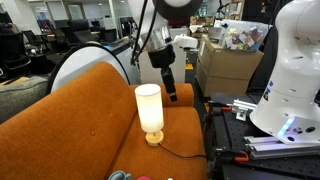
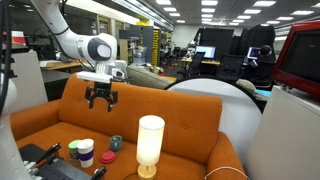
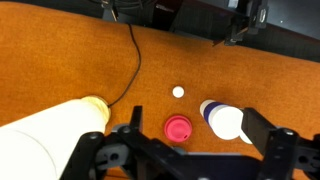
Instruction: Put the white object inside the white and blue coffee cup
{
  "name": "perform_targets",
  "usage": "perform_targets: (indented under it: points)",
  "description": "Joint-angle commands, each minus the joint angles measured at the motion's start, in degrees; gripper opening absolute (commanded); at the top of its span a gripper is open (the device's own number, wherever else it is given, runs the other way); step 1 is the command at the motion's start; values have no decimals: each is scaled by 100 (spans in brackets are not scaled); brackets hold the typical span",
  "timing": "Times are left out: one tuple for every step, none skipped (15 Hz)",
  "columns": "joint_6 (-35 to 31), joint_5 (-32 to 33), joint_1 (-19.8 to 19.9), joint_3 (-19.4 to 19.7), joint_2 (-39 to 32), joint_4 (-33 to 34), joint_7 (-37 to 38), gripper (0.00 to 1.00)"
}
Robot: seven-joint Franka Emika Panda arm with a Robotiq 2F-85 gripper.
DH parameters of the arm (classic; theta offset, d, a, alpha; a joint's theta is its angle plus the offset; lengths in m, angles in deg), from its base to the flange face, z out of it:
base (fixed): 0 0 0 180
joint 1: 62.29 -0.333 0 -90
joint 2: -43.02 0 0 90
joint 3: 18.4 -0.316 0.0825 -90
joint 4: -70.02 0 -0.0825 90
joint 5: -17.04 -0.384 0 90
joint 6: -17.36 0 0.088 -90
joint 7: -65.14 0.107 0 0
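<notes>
A small round white object (image 3: 178, 92) lies on the orange sofa seat in the wrist view. A white and blue coffee cup (image 3: 222, 120) stands a little to its right, and also shows in an exterior view (image 2: 85, 152). A red lid (image 3: 178, 128) lies beside the cup. My gripper (image 3: 200, 142) is open and empty. It hangs well above the seat, over the lid and the cup, and shows in both exterior views (image 1: 170, 90) (image 2: 100, 99).
A white lamp (image 2: 150, 145) stands on the seat, its black cable (image 3: 134, 60) running across the cushion. A small dark cup (image 2: 117, 143) stands near the lid. The sofa backrest (image 2: 150, 100) rises behind. Black equipment (image 2: 45, 165) sits at the seat's end.
</notes>
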Motion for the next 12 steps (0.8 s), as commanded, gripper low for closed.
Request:
perform_targets:
  points:
    - [-841, -54, -45, -105, -763, 94, -434, 100]
    - [-899, -56, -40, -146, -987, 143, -521, 100]
    - [-814, 39, -19, -178, -1135, 193, -504, 100]
    - [-649, 19, 11, -189, -1233, 257, -468, 100]
    - [-832, 14, 2, -210, -1103, 80, -331, 100]
    - [-829, 18, 11, -216, -1218, 129, -336, 100]
    - [-821, 19, 16, -218, -1270, 175, -339, 100]
    - [-811, 19, 16, -218, -1270, 200, -340, 100]
    - [-805, 19, 16, -217, -1262, 209, -341, 100]
    - [-802, 19, 16, -217, -1257, 209, -342, 100]
    - [-801, 19, 16, -217, -1257, 209, -342, 100]
    - [-800, 19, 16, -217, -1257, 209, -342, 100]
